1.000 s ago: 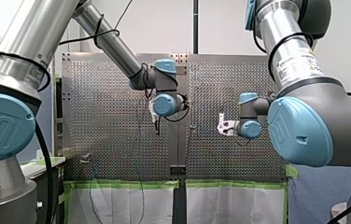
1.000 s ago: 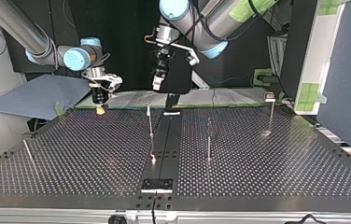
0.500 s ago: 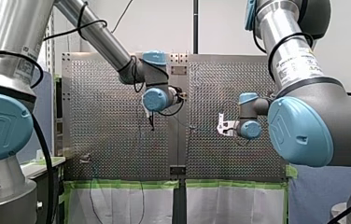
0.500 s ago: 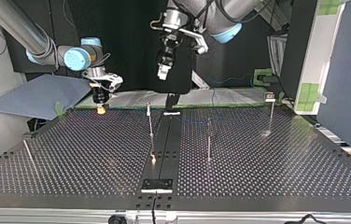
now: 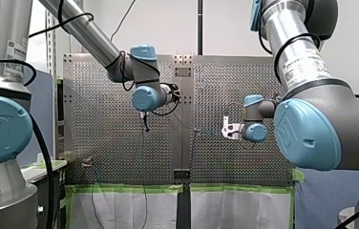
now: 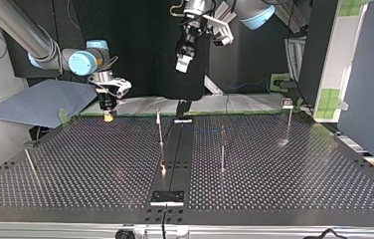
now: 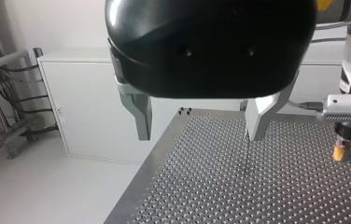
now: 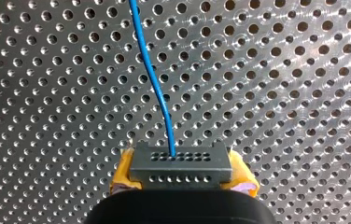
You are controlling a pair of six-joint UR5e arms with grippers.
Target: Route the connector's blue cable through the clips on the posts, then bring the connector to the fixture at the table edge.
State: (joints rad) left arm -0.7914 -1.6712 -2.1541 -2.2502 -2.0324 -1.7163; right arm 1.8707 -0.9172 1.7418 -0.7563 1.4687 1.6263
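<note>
My right gripper (image 8: 181, 176) is shut on a grey connector (image 8: 180, 161), its yellow pads (image 8: 123, 175) pressed on both sides. A blue cable (image 8: 151, 77) leaves the connector and runs ahead over the perforated plate. In the top view my right gripper (image 6: 107, 115) hangs low over the far left of the table. My left gripper (image 6: 183, 62) is high above the far middle, open and empty, with its metal fingers (image 7: 142, 119) spread wide. Thin posts (image 6: 160, 127) (image 6: 222, 147) (image 6: 288, 122) stand across the table. The fixture (image 6: 167, 197) sits at the near edge.
Another thin post (image 6: 30, 167) leans at the top view's near left. A dark rail (image 6: 176, 149) runs down the table's middle to the fixture. A blue-grey sheet (image 6: 36, 102) lies beyond the far left edge. A white cabinet (image 7: 82, 112) stands beyond the table.
My left arm has lifted and swung toward the top view's right, away from the table. My right arm and the connector have stayed put.
</note>
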